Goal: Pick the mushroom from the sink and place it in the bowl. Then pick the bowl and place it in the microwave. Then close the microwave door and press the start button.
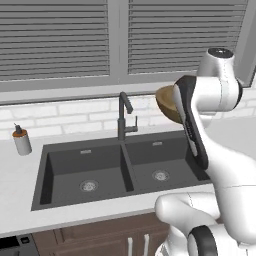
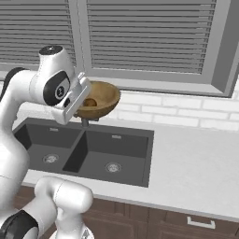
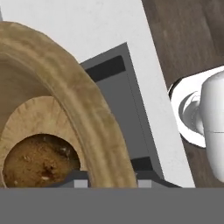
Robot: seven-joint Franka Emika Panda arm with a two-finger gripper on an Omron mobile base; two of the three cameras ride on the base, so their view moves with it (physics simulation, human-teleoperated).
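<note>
The light-brown wooden bowl (image 1: pixel 166 102) (image 2: pixel 101 99) hangs in the air above the right basin of the dark grey sink (image 1: pixel 128 167) (image 2: pixel 141 156), level with the window sill. My gripper (image 2: pixel 83 101) (image 3: pixel 109 180) is shut on the bowl's rim (image 3: pixel 89 120), one fingertip inside and one outside. The brown mushroom (image 2: pixel 90 102) (image 3: pixel 38 162) lies in the bottom of the bowl. In the left base view my own forearm covers the hand and the near side of the bowl. Both sink basins hold nothing but their steel drains.
A tall black faucet (image 1: pixel 124 116) stands behind the sink's divider, just left of the raised bowl. A soap dispenser (image 1: pixel 21 140) sits on the counter at the far left. Light counter (image 2: pixel 196 156) stretches to the right of the sink, with wooden cabinet fronts (image 2: pixel 186 224) below.
</note>
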